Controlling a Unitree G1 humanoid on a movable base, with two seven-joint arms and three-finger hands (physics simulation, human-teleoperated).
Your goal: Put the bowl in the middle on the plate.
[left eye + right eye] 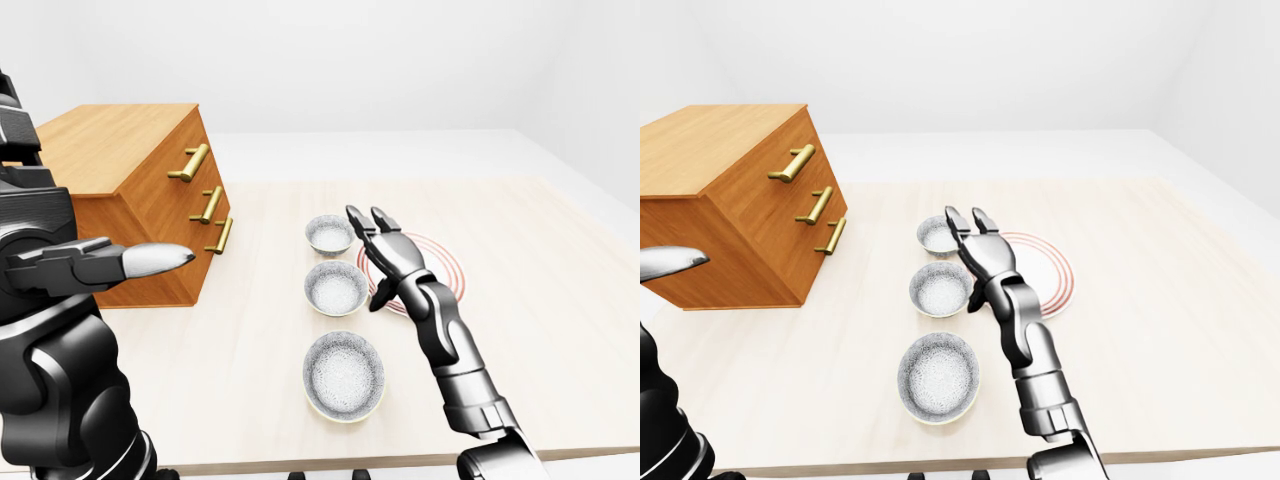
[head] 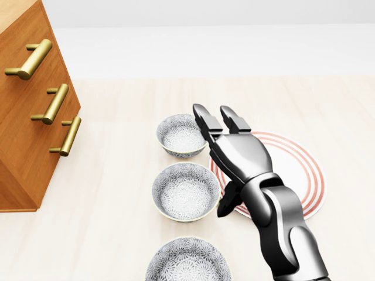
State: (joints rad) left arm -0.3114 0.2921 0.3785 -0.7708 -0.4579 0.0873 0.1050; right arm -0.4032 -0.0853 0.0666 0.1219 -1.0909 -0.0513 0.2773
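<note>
Three patterned grey bowls lie in a column in the head view. The middle bowl (image 2: 186, 191) sits between the upper bowl (image 2: 183, 134) and the lower bowl (image 2: 187, 260). A white plate with red rings (image 2: 300, 168) lies to the right of them. My right hand (image 2: 218, 157) is open over the plate's left edge, close beside the middle bowl's right rim. Its fingers (image 2: 202, 119) point up the view and its thumb (image 2: 227, 205) hangs down by the rim. It holds nothing. My left hand (image 1: 135, 262) shows at the left of the left-eye view, fingers stretched out, far from the bowls.
A wooden chest of drawers (image 2: 23, 117) with brass handles (image 2: 57, 103) stands on the pale wooden table (image 2: 117, 222) to the left of the bowls. The table's near edge (image 1: 330, 462) runs along the bottom of the left-eye view.
</note>
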